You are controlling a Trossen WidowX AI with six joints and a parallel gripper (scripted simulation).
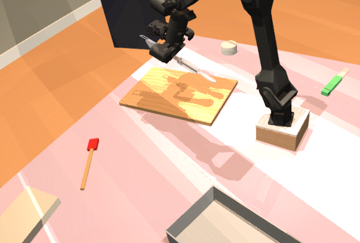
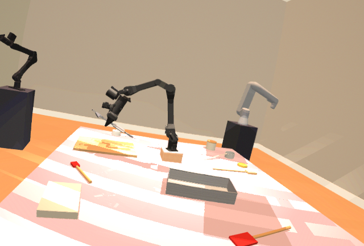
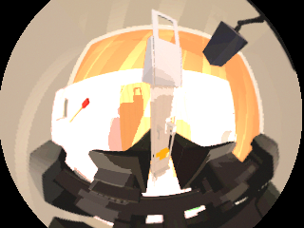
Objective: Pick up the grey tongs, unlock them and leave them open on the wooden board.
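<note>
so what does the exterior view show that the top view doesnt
Only the exterior view shows the pale grey robot arm on its dark pedestal, a second black arm at far left, and the second red spatula at the near table edge. Only the top view shows the green block with a pale tip. Both show the gripper shut on the grey metal tongs tilted above the wooden board, the grey roasting tin, and the red-headed wooden-handled spatula.
</note>
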